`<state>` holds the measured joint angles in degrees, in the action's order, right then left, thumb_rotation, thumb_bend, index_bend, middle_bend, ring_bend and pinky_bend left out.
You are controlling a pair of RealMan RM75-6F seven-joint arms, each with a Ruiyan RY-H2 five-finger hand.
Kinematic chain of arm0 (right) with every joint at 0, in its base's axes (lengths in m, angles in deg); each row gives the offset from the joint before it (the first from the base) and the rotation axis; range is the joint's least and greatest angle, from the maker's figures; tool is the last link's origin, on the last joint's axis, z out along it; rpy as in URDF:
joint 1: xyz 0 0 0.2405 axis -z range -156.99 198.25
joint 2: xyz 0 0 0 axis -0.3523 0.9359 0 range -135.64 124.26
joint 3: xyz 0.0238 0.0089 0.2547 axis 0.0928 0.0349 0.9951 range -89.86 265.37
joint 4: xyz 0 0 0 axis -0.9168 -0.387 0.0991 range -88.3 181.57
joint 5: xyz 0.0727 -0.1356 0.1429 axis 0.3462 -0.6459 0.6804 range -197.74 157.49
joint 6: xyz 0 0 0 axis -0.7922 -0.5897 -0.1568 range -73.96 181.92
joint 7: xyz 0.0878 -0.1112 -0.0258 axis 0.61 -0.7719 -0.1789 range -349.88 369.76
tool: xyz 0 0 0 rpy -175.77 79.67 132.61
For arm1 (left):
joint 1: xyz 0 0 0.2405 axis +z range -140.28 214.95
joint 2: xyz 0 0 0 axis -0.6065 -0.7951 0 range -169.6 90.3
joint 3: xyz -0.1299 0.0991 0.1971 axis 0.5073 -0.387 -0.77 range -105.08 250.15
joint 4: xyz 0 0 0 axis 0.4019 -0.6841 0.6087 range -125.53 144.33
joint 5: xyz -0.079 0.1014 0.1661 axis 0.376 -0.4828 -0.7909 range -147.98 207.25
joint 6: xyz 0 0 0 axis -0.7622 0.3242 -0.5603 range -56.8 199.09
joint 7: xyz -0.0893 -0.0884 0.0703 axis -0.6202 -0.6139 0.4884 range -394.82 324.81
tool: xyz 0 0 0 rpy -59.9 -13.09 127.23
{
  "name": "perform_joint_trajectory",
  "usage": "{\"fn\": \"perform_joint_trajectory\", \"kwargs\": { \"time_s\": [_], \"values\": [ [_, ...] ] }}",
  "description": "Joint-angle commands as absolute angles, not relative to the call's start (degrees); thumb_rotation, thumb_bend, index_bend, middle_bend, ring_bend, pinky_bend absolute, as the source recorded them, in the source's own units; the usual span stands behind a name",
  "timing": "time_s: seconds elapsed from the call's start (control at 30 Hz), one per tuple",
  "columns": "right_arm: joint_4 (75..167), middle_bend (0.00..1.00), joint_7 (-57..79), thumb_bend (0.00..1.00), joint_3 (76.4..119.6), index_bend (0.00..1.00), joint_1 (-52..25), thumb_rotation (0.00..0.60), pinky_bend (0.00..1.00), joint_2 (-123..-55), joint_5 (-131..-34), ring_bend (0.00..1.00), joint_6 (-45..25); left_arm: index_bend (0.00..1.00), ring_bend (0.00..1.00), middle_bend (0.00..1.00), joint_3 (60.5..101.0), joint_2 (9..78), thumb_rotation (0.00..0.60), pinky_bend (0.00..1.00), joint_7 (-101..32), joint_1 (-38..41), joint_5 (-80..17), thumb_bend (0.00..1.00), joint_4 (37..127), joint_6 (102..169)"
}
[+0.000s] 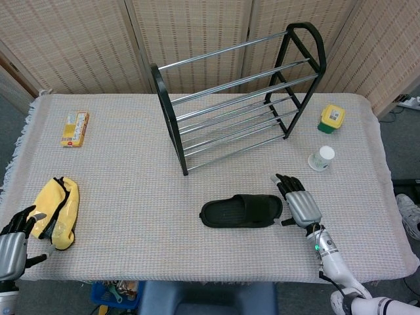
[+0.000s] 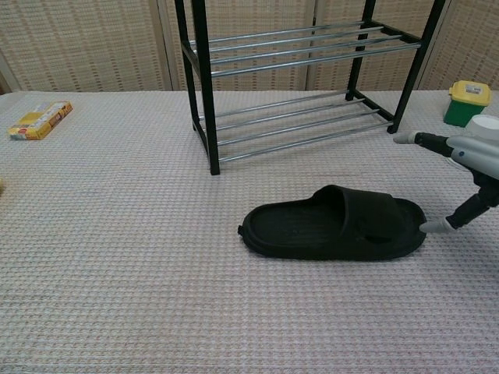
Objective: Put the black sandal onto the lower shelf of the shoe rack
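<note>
The black sandal (image 1: pixel 241 211) (image 2: pixel 335 224) lies flat on the woven cloth, toe end toward the right, in front of the shoe rack (image 1: pixel 236 98) (image 2: pixel 292 78). The rack is black-framed with chrome bars, and nothing rests on its lower shelf (image 2: pixel 296 128). My right hand (image 1: pixel 298 204) (image 2: pixel 468 167) hovers just beyond the sandal's toe end with fingers spread, holding nothing; one fingertip is close to the sandal's edge. My left hand (image 1: pixel 13 243) sits at the near left table edge, open, beside a yellow cloth item; the chest view does not show it.
A yellow cloth item (image 1: pixel 58 211) lies near the left hand. A yellow box (image 1: pixel 75 128) (image 2: pixel 39 119) sits at the far left. A paper cup (image 1: pixel 321 158) and a green jar with a yellow lid (image 1: pixel 331 119) (image 2: pixel 468 102) stand right of the rack.
</note>
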<state>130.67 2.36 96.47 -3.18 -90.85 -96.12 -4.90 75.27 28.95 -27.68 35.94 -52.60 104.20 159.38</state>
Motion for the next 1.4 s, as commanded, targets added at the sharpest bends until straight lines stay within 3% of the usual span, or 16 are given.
{"fn": "perform_joint_trajectory", "kwargs": {
  "time_s": [0.03,0.63,0.73,0.87,1.1,1.4],
  "values": [
    [129.3,0.00,1.5,0.00,96.6,0.00,-4.6,0.600,0.00,-92.2,-95.4,0.00,-3.5,0.29,0.16,0.15,75.3,29.0,0.600,0.31,-28.0,35.9,-52.7,0.20,104.3,159.3],
    [114.4,0.00,-3.6,0.00,104.0,0.00,-14.8,0.600,0.00,-104.3,-88.3,0.00,-1.5,0.29,0.16,0.15,75.4,29.0,0.600,0.31,-28.8,35.7,-52.3,0.20,103.9,158.3],
    [113.3,0.00,-1.7,0.04,105.0,0.00,-16.1,0.600,0.00,-105.8,-88.8,0.00,-2.1,0.29,0.16,0.15,75.5,29.0,0.600,0.31,-29.0,35.8,-52.3,0.20,103.8,158.5],
    [116.4,0.00,0.7,0.11,103.9,0.00,-15.4,0.600,0.00,-103.9,-91.8,0.00,-4.6,0.29,0.16,0.15,75.5,28.8,0.600,0.31,-29.3,36.0,-52.0,0.20,103.6,158.6],
    [130.2,0.01,3.8,0.12,98.3,0.00,-12.2,0.600,0.00,-94.3,-98.9,0.00,-7.0,0.29,0.16,0.15,75.3,28.8,0.600,0.31,-29.5,36.2,-52.2,0.20,103.5,158.7],
    [142.7,0.14,2.9,0.12,92.7,0.00,-12.8,0.600,0.00,-86.8,-106.6,0.00,-4.9,0.29,0.16,0.15,75.3,28.6,0.600,0.31,-28.3,36.1,-53.0,0.20,104.7,159.1]
  ]
}}
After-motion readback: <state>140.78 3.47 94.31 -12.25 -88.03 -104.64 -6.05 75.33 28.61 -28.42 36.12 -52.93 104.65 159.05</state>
